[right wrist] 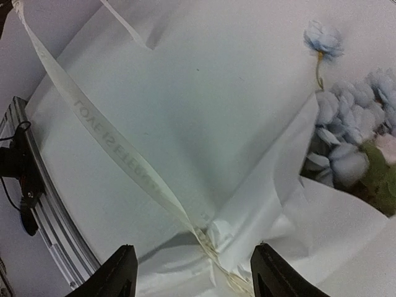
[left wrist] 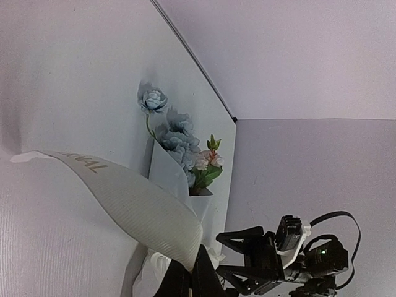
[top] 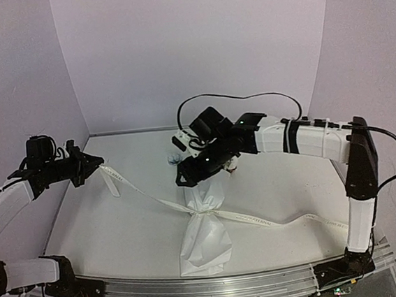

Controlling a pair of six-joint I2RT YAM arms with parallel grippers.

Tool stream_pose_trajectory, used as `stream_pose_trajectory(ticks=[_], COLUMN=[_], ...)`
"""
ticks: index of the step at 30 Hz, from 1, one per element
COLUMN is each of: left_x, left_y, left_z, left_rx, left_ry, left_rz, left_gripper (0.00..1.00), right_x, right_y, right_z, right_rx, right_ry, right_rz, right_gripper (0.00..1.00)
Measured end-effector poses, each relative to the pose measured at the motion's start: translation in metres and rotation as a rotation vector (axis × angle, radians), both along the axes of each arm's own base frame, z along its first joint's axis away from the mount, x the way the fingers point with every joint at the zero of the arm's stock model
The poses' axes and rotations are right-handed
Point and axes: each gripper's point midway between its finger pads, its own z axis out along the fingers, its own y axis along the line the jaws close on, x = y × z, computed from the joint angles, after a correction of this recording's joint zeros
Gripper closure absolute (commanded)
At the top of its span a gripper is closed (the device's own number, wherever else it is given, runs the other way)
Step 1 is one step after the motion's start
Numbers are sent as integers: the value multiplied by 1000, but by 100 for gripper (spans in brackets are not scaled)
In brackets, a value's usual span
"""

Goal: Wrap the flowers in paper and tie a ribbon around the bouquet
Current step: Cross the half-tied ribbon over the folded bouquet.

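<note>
Hovering above the cinched middle of the white paper-cone bouquet (top: 206, 242), right claw (right wrist: 193, 275) gapes empty; pale blue blooms (right wrist: 346, 120) fill the cone; left claw (top: 94, 162) clamps the cream lettered ribbon (top: 153, 197).

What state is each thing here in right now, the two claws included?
bouquet: wrapped, lying flat.
flowers: poking out of the wide end.
ribbon: cinched round the bouquet's middle, one end pulled taut, the other slack.
left gripper: shut on the ribbon.
right gripper: open, above the cinch.
</note>
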Motion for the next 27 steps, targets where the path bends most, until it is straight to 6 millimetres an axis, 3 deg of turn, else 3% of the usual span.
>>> stream_pose_trajectory(ticks=[5,10,18,27], left_x=[-3,-6,-8,-9], left_y=[-2,-4,-5,-5], left_z=[4,7,11,11], left_rx=[-4,-9,-13,-14], left_ry=[0,4,-8,-5], left_rz=[-14,-28,-36,-38], left_gripper=[100,100,100,100], right_x=[-5,-14,-25,-13], right_y=[61,92,112,120], right_z=[-4,-14,-19,-34], right_rx=[54,71,71,31], right_ry=[-14,-14,-30,-95], right_rz=[91,138,170,151], right_gripper=[44,50,56,71])
